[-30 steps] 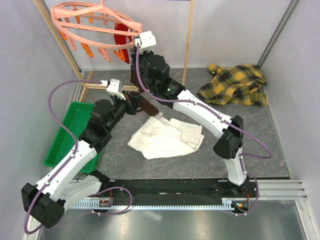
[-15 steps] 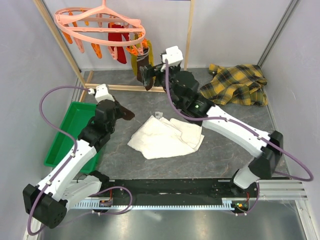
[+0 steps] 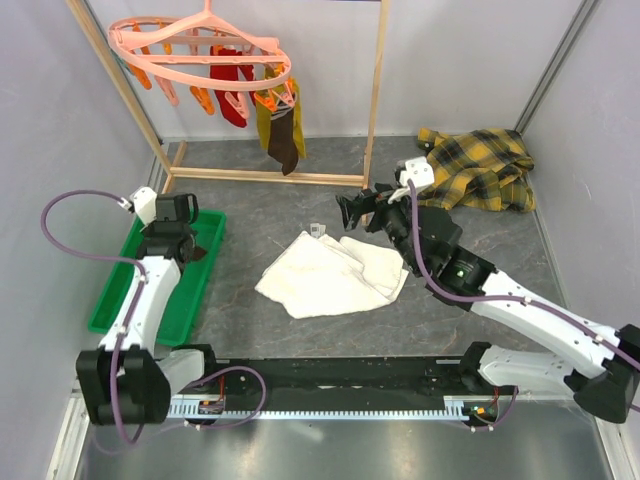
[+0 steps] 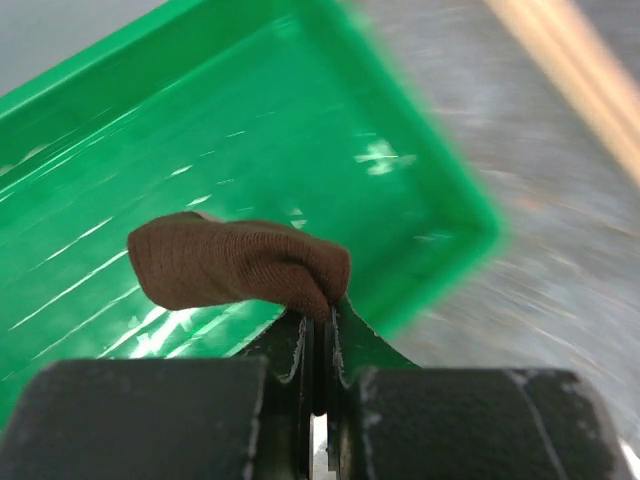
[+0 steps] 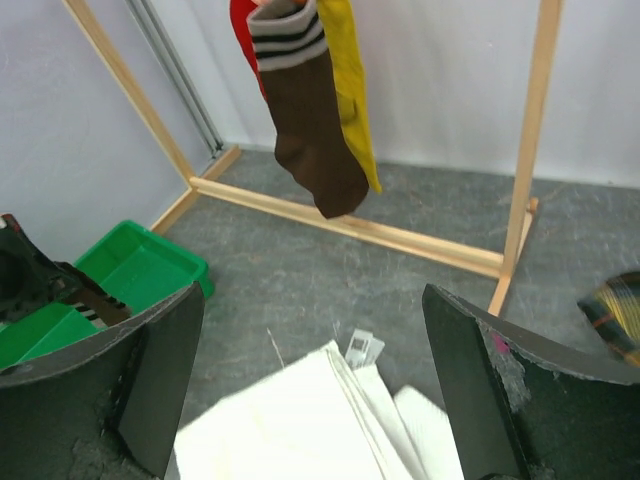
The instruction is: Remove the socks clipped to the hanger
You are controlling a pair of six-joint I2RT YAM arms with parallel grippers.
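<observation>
The salmon-pink hanger (image 3: 200, 55) hangs at the top left with socks clipped to it. They are a red one (image 3: 232, 85), a mustard one (image 3: 267, 115) and a dark brown one (image 3: 287, 140) with a striped cuff (image 5: 288, 38). My left gripper (image 3: 188, 243) is shut on another dark brown sock (image 4: 235, 262) and holds it above the green tray (image 4: 250, 120). My right gripper (image 3: 358, 212) stands wide open and empty, high over the white towel (image 5: 300, 430). It is well short of the hanging socks.
The wooden rack's base bar (image 3: 265, 177) and upright (image 3: 376, 90) stand behind the towel (image 3: 330, 272). A yellow-black plaid shirt (image 3: 470, 170) lies at the back right. The green tray (image 3: 115, 300) sits along the left wall.
My left arm has swung left with the brown sock to above the green tray. My right gripper has opened and drawn back from the hanger, down toward the towel. The hanger has settled back.
</observation>
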